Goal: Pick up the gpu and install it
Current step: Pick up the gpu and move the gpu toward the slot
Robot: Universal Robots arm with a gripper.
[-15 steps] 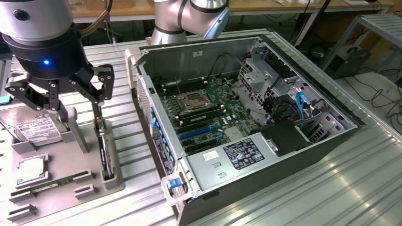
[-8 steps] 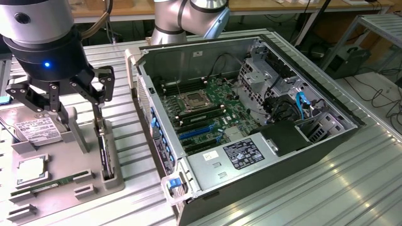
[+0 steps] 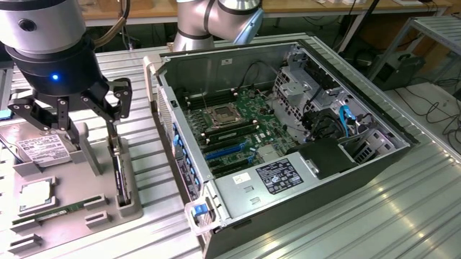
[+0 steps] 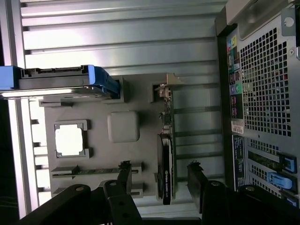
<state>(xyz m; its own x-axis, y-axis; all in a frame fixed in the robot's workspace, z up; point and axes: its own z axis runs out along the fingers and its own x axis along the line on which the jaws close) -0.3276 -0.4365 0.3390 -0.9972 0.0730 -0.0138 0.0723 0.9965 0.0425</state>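
Orientation: the gpu point(image 4: 166, 159) stands on edge in a slot of the grey holder tray point(image 3: 137, 208), both faces free for gripping. The gripper point(image 3: 72, 113) hovers above, jaws fully spread and empty, straddling the card. The open computer case point(image 3: 374, 156) lies beside the tray, its motherboard point(image 3: 238, 127) exposed upward

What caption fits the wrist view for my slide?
Open fingers frame the gpu, on edge in its grey holder beside the computer case.
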